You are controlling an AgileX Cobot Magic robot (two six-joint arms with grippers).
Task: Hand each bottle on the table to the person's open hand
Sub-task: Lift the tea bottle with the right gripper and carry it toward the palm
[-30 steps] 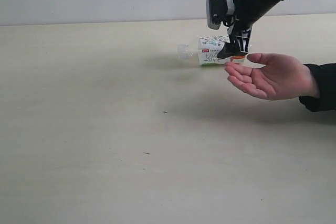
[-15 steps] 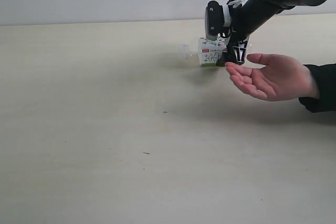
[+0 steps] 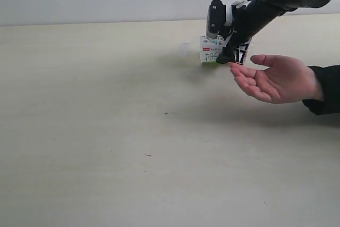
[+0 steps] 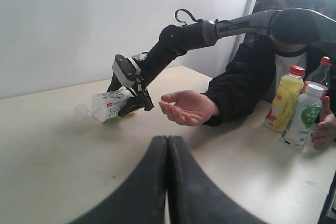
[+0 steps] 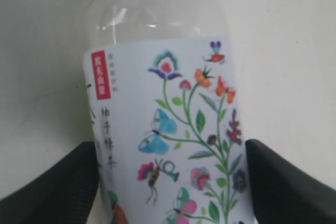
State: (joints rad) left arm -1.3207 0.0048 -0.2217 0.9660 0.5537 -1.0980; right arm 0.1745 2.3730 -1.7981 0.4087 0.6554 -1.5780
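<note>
My right tool [image 3: 232, 57]: came down, now clamped on floral bottle [image 3: 210, 52].
Open hand [image 3: 276, 78]: just beside tool; handover next.
My left tool [image 4: 167, 142]: closed, empty.

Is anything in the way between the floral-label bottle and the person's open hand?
Nothing visible. The right tool grips the short clear floral-labelled plastic bottle; only beige tabletop lies between it and the open hand.

Beige table [image 3: 106, 158]; dark specks [image 3: 167, 114]; yellow bottle [image 4: 283, 103], white bottle [image 4: 303, 116] upright.

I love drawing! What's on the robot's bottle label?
Colourful flowers and butterflies on the bottle's white label, clearest in right wrist view.
</note>
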